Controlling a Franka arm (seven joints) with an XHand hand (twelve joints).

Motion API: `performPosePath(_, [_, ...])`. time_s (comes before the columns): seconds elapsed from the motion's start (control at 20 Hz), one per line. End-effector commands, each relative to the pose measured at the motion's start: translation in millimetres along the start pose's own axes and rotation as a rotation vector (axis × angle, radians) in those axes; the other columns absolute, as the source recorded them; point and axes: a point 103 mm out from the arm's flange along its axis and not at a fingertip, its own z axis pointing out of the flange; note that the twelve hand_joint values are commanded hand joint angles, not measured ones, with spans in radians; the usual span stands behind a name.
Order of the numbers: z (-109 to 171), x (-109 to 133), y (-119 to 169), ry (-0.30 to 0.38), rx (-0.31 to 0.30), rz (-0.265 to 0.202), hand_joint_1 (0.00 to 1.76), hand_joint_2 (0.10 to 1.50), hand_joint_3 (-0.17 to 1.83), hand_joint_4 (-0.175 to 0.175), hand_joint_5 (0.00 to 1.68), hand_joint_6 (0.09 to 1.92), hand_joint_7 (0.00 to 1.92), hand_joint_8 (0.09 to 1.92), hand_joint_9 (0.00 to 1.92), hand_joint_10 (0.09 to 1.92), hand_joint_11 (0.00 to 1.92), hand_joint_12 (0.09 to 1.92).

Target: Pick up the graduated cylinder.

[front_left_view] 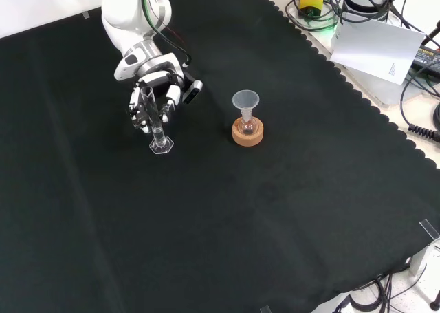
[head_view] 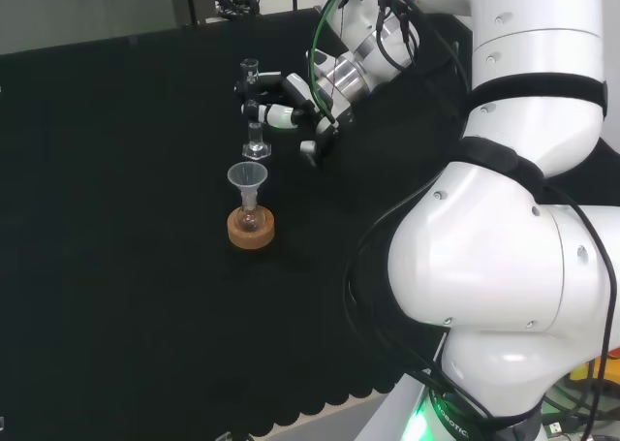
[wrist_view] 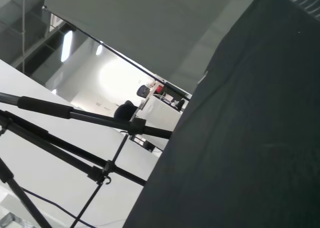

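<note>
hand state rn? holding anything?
Hand: part open around the graduated cylinder, fingers not closed on its tube. The cylinder's base is at the black cloth; whether it has lifted cannot be told.

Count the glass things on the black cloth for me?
3: a cylinder at the robot hand, and a funnel sitting in a small flask on a cork ring. Other clear pieces could be missed.

One graduated cylinder, one funnel, one cork ring.

Cork ring on black cloth, bearing a small flask topped by a clear funnel. White paper sheet and cables off the cloth, toward 2 o'clock from the ring, front view.
</note>
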Motion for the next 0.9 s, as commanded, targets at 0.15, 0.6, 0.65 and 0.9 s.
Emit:
performPosePath(0.15, [0,1,2,-0.070,0.000,0.031,1.18,1.15,-0.07,-0.112,0.95,0.84,0.96,0.59,1.25,0.18,1.15,0.82])
performPosePath(0.6, [-10,14,7,-0.227,0.046,0.042,1.25,1.14,0.00,-0.175,0.92,1.08,0.95,1.08,1.32,0.17,1.17,0.82])
performPosePath(0.65, [-12,16,7,-0.241,0.049,0.042,1.25,1.14,0.00,-0.175,0.92,1.08,0.95,1.08,1.33,0.17,1.17,0.82])
performPosePath(0.9, [-21,27,4,-0.317,0.063,0.052,1.25,1.14,0.00,-0.175,0.93,1.07,0.95,1.07,1.33,0.16,1.17,0.81])
